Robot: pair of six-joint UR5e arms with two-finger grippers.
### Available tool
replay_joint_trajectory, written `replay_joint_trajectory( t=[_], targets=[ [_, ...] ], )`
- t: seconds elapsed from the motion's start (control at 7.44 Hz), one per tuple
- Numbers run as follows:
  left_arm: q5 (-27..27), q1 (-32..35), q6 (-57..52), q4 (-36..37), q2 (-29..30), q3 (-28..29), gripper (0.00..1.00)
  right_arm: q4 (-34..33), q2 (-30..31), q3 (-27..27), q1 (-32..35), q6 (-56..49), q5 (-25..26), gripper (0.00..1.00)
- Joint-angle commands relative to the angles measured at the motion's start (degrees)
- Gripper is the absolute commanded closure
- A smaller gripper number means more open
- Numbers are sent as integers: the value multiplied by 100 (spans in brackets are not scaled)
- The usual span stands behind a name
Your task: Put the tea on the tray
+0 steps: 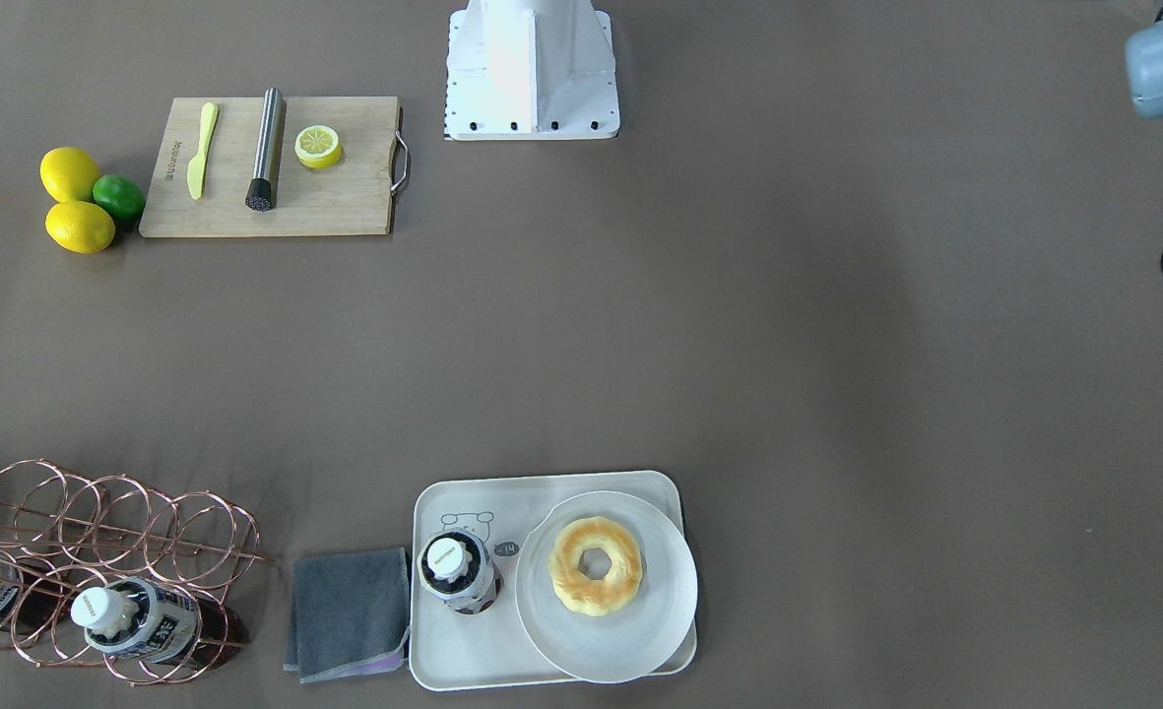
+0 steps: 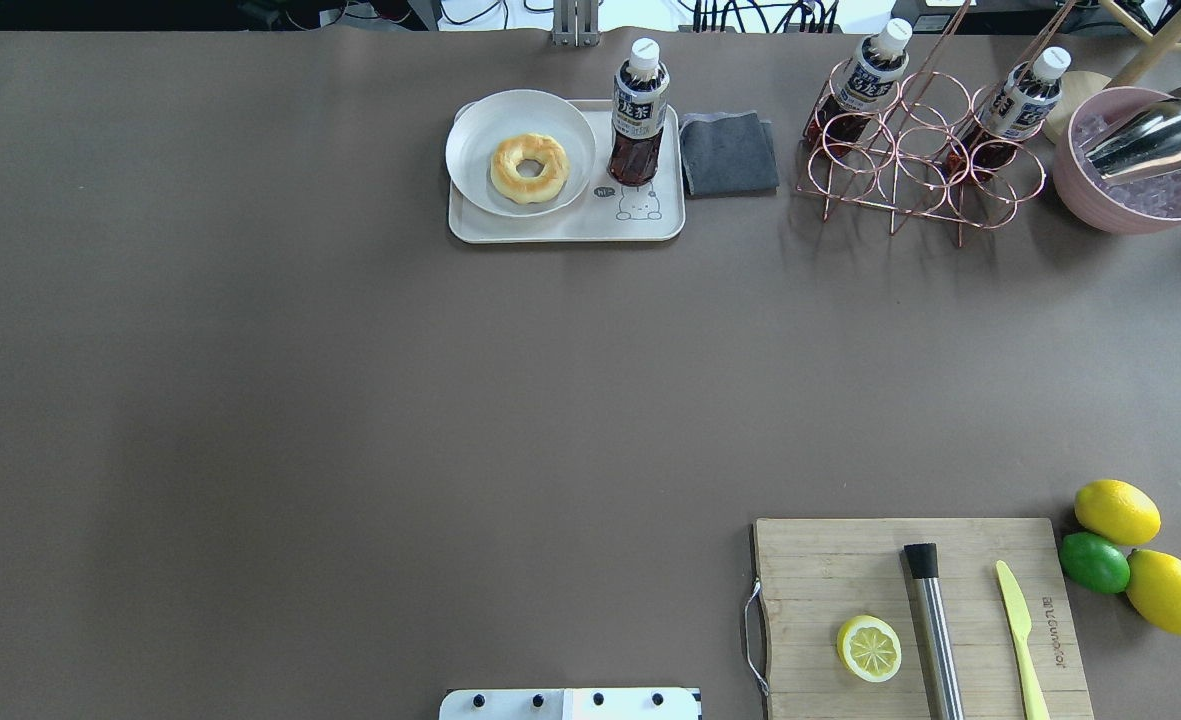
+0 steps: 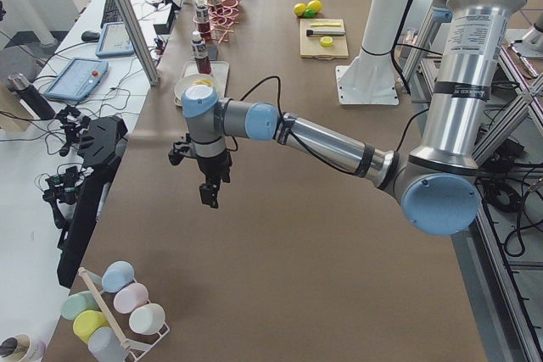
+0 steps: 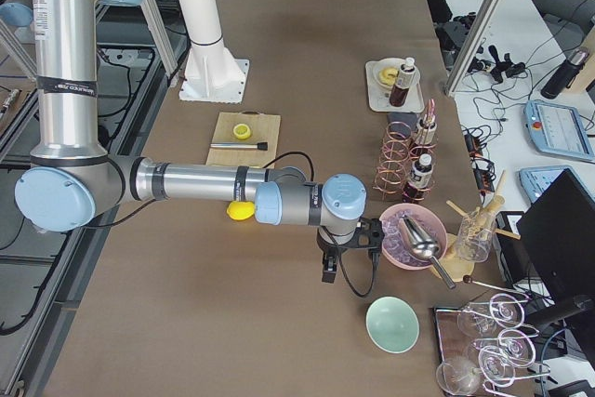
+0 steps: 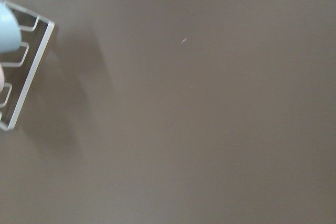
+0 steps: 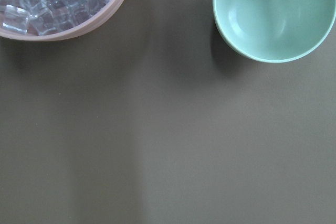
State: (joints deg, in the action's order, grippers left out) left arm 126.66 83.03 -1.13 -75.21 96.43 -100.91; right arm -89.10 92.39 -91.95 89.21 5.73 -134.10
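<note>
Because the tea (image 1: 458, 571) stands upright on the tray (image 1: 463, 655), just beside the round plate (image 1: 640, 630) carrying one doughnut (image 1: 596, 564), the front-facing view suggests the placing step is complete. No gripper appears in this view. One grey cloth (image 1: 350, 611) lies beside the tray, and the copper rack (image 1: 177, 532) holds two more bottles (image 1: 133, 620), which makes three bottles and one tray in all.

The overhead view shows the same layout, again with no gripper in frame. Two lemons (image 2: 1115, 510) and one lime (image 2: 1095, 562) sit beside one cutting board (image 2: 820, 560).

In the left side view, the left gripper (image 3: 209, 197) hangs over bare worktop (image 3: 280, 235), and the tea is well beyond it. Its fingers are apart.

In the right side view, the right gripper (image 4: 330, 271) hovers near the pink ice bowl (image 4: 395, 239) and the mint bowl (image 4: 391, 324). The tea is far past it, beyond the rack. Its fingers cannot be read from here.

The wrist views show only worktop, bowl rims and a corner of a white rack with cups, with no tea.

The next move likely needs no grasp. The arms only have to stay clear of the tray.
</note>
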Motion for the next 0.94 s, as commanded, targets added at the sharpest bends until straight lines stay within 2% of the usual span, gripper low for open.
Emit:
replay_joint_trajectory(
  t=[0.0,0.27,0.81],
  targets=[
    [148,231,7,-2,-212,212,2,25,-2,-7,0,34,6,0],
    [200,231,7,-2,-290,474,2,33,-2,-25,-9,42,6,0],
    [210,231,7,15,-353,511,2,25,-107,-95,-9,25,68,0]
  ],
)
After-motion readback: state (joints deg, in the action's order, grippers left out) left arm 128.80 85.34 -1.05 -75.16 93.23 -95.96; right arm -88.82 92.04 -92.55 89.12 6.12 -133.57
